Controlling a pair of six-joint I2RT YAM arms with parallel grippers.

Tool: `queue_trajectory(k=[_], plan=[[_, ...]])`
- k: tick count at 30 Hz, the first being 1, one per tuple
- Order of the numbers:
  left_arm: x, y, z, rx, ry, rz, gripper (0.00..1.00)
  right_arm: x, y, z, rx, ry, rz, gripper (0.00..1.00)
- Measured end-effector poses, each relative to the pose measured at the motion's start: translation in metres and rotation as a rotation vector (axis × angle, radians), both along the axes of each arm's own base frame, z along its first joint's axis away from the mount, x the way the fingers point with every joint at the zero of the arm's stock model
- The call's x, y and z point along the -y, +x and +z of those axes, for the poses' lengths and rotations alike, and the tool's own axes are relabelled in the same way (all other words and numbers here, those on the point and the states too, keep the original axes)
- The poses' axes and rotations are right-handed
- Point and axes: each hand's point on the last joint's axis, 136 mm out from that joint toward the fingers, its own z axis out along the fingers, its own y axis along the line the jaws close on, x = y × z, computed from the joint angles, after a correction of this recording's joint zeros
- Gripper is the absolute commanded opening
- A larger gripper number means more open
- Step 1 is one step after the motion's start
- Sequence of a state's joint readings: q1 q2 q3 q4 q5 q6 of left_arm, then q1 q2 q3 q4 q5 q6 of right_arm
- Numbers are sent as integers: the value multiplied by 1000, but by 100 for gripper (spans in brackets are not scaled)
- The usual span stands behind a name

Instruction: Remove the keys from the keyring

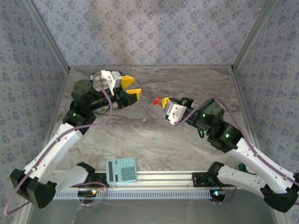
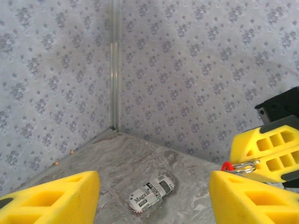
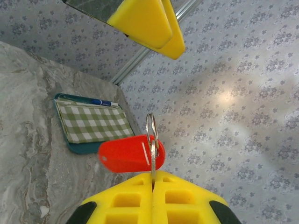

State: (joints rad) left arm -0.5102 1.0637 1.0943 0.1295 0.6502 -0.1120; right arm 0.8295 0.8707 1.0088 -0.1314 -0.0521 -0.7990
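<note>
Patterned walls [image 1: 149, 28] box in my grey marbled table [image 1: 140, 135]. A calculator [image 1: 121, 170] lies at the near edge. My left jaws stand wide and empty, facing the right jaws from a short way off. The right jaws are pinched tight on the metal of the keys [image 3: 131, 153], held above mid-table just past their tips. The ring stands upright over the pinch. The red tag's long axis lies roughly level, pointing towards the left arm.
</note>
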Motion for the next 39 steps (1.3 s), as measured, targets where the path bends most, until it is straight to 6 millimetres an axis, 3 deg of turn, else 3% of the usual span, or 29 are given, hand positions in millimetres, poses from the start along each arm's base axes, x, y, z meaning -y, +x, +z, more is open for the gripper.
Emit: queue_trajectory(k=[9, 15, 24, 39], plan=[[21, -21, -11, 108, 121, -94, 66, -1, 12, 0, -134, 53, -40, 0], [15, -8, -17, 96, 126, -17, 72, 2, 25, 10, -272, 124, -84, 0], [12, 1, -37, 9, 81, 23, 73, 10, 34, 36, -494, 286, -125, 0], [41, -5, -34, 5, 13, -75, 73, 12, 30, 32, -756, 411, -119, 0]])
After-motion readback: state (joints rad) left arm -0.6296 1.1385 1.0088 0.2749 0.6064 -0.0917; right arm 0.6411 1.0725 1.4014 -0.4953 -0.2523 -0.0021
